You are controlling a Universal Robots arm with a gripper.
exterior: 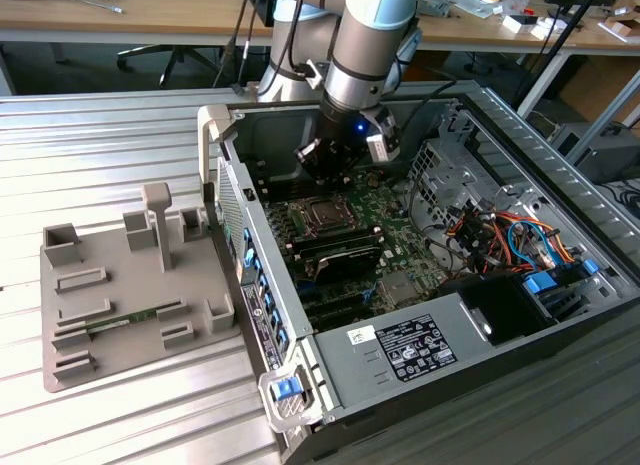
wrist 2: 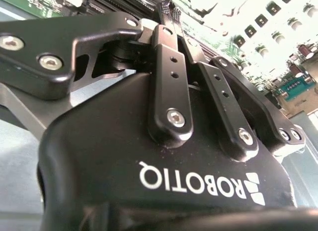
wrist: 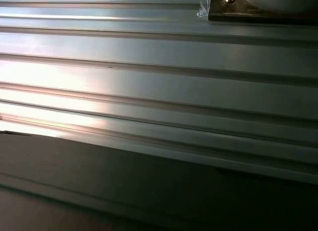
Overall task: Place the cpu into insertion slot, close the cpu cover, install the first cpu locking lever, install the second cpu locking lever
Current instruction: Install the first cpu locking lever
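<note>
**End effector above the socket inside the open computer case**

While the grey robot arm point(exterior: 365, 45) reaches down into the open black and silver computer case point(exterior: 420, 355), its black end effector point(exterior: 330, 160) hangs just above the green motherboard point(exterior: 385, 240). In the second wrist view the end effector point(wrist 2: 170, 11) has its two black fingers point(wrist 2: 165, 67) pressed together at the tips, and nothing is visible between them. The square insertion slot with thin metal rim point(exterior: 325, 215) lies on the motherboard, just below the end effector in the exterior view. Its centre looks dark grey; I cannot tell if the cpu or the cover sits there. On the ribbed metal surface point(exterior: 120, 135), at the exterior view's left, stands a grey plastic fixture tray point(exterior: 110, 295), apart from the case.
</note>
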